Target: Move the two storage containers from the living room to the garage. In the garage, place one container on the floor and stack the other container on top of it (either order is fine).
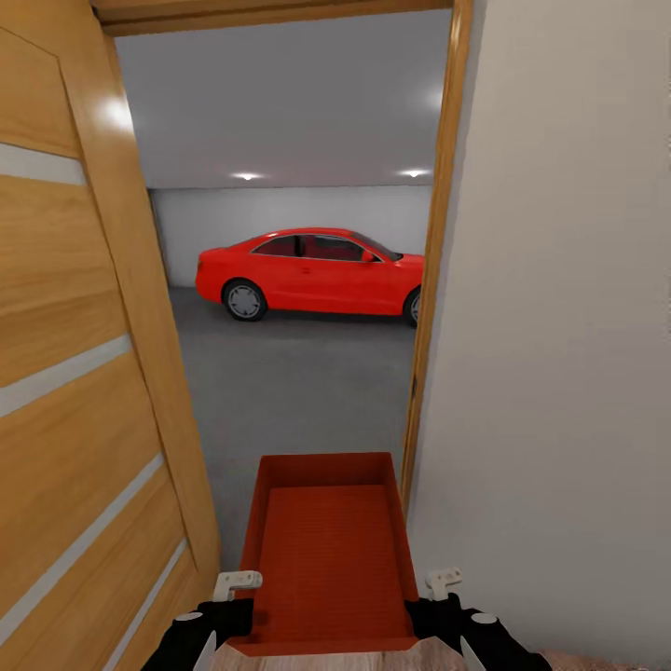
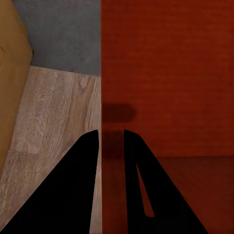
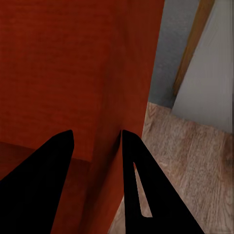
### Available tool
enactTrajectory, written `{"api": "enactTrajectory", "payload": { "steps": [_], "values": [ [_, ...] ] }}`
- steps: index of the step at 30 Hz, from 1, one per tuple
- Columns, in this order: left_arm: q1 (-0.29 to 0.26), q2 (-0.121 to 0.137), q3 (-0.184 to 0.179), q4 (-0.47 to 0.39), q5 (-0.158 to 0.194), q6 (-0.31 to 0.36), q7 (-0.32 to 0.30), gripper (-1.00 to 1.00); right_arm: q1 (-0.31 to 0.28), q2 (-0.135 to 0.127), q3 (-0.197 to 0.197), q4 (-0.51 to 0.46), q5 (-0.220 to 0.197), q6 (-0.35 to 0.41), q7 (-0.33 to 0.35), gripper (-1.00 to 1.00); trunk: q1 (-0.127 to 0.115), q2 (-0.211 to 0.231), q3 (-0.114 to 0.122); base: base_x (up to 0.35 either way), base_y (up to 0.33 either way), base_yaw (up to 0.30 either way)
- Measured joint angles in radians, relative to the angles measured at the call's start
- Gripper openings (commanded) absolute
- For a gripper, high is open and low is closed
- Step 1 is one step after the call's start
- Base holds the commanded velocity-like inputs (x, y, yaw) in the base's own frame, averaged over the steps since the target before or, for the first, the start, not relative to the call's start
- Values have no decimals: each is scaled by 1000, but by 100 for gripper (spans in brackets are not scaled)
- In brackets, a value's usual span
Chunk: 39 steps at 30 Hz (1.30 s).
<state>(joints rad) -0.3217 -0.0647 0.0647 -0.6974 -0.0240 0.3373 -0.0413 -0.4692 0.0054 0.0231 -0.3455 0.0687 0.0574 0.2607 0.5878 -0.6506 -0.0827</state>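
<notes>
The doorway is the landmark here. Beyond it the garage [image 1: 298,121] is opening out, white-walled, with the grey concrete floor [image 1: 298,391] stretching to a red car [image 1: 312,272] parked well behind the opening. Left of the doorway the wooden door [image 1: 75,373] is standing swung open; right of it the door frame [image 1: 431,280] is edging a pale wall [image 1: 559,326].

One orange-red container [image 1: 326,550] is sitting right in the doorway, its far end already over the concrete, its near end over wood planks [image 2: 53,126]. It is being carried between both arms. The left gripper [image 2: 111,132] is straddling the bin's left wall, jaws pinching that thin wall; the right gripper [image 3: 96,132] is doing the same on the right wall.

The main risk, as I judge it, is the narrow gap: the bin's right corner is lying just beside the door frame, and the door is close on the other side. A slight drift sideways could be knocking a corner against either, twisting the bin in those thin-wall pinches and letting it slip. An elbow clipping the frame is also likely.
</notes>
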Motion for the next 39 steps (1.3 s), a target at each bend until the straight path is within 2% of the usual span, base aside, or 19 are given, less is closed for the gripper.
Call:
{"api": "enactTrajectory", "payload": {
  "steps": [20,39],
  "values": [
    [0,0,0,0,0,1,0,-100,0,0,0,0,-1,1,0,-100,0,0,0,0,5,-4],
    [0,0,0,0,0,1,1,-100,0,0,0,0,-1,0,0,-100,0,0,0,0,233,0]
  ]
}}
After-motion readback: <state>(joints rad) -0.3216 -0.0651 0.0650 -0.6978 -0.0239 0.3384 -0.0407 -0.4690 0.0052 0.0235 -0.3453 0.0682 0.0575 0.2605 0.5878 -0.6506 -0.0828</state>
